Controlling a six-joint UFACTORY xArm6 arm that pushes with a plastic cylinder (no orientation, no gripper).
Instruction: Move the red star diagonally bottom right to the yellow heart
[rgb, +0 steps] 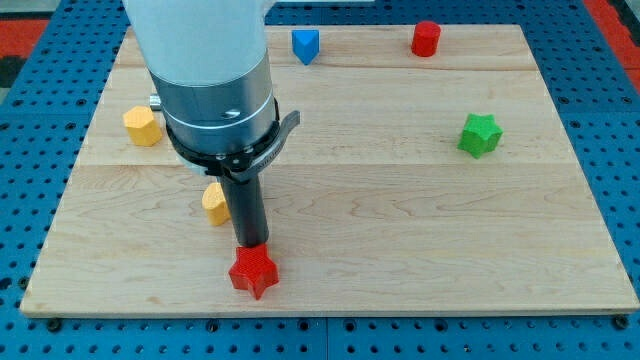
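The red star (253, 272) lies near the board's bottom edge, left of centre. My tip (251, 244) stands right at the star's top edge, touching or almost touching it. The yellow heart (215, 204) lies just up and to the left of the star, partly hidden behind the rod. The star sits diagonally below and to the right of the heart.
A yellow hexagon-like block (142, 126) lies at the left. A blue block (305, 45) and a red cylinder (426, 38) lie near the top edge. A green star (480, 135) lies at the right. The wooden board (400, 230) ends close below the red star.
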